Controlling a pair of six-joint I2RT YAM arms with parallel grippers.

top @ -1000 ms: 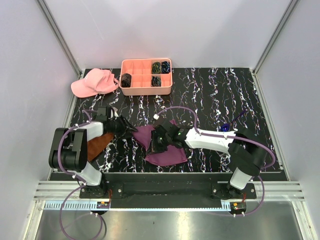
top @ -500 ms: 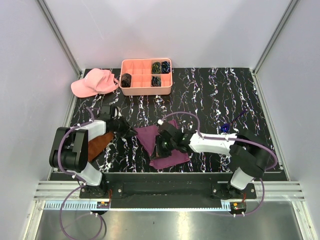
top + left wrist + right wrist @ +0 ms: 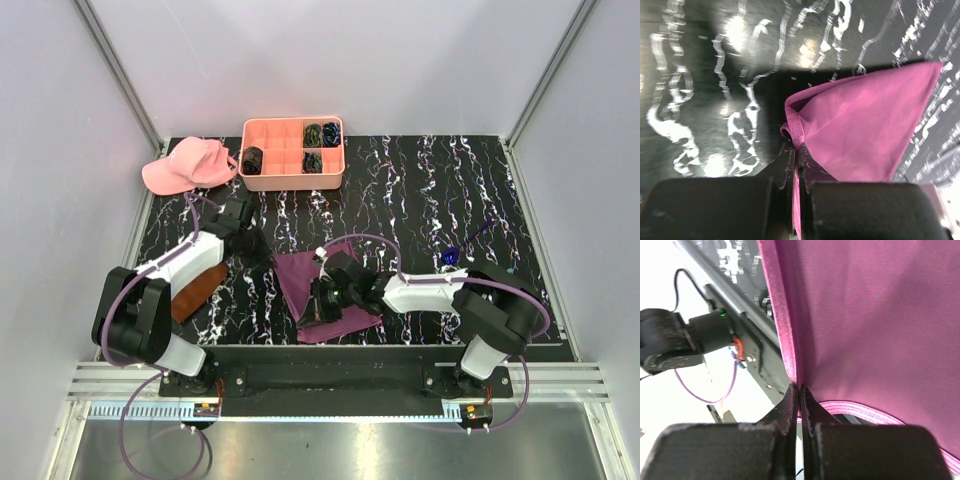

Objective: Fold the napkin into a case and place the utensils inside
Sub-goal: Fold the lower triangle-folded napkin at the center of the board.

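The magenta napkin [image 3: 318,288] lies mostly spread out at the table's front middle, pulled between both grippers. My left gripper [image 3: 267,258] is shut on its far-left corner. In the left wrist view the hem [image 3: 796,131] runs down between the closed jaws [image 3: 796,152], and the cloth [image 3: 865,130] fans out to the right. My right gripper [image 3: 314,310] is shut on the near edge. In the right wrist view the cloth [image 3: 865,315] hangs lifted from the pinched hem [image 3: 799,389]. Of the utensils, only a slim blue-ended piece [image 3: 455,253] shows, by the right arm.
A pink cap [image 3: 190,163] lies at the far left. A salmon divided tray [image 3: 293,181] with dark coiled bundles stands beside it. A rust-brown cloth [image 3: 193,288] lies under the left arm. The table's front rail [image 3: 320,378] runs close below the napkin.
My left gripper closed on the napkin's left corner. The right gripper carried its edge toward the front rail, so the cloth is pulled flatter.
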